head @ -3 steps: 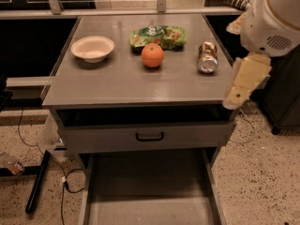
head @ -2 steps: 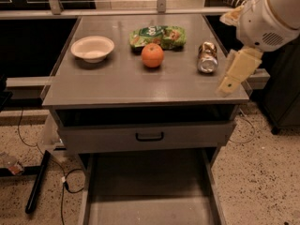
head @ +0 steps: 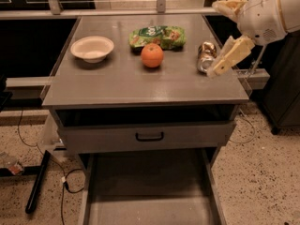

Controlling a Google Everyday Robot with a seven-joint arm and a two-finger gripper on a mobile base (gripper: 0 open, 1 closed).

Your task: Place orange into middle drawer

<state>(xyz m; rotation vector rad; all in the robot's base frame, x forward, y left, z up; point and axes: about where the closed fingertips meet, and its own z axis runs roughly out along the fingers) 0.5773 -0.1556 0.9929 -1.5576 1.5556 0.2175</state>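
Note:
The orange [head: 152,55] sits on the grey cabinet top [head: 140,86], just in front of a green snack bag [head: 157,36]. The middle drawer [head: 149,187] is pulled out below; its flat grey floor is bare. My gripper [head: 227,31] hangs at the right edge of the cabinet top, above a tipped metal can [head: 205,56] and well to the right of the orange. Its cream fingers [head: 232,55] are spread apart and hold nothing.
A white bowl [head: 93,48] stands at the left of the top. A grey drawer front with a black handle [head: 150,136] sits above the open drawer. A dark cabinet stands at the right, and cables and a black pole [head: 38,182] lie on the speckled floor at the left.
My gripper has moved back and left from beside the cabinet's right front corner to above the can. The orange and the other objects have not moved.

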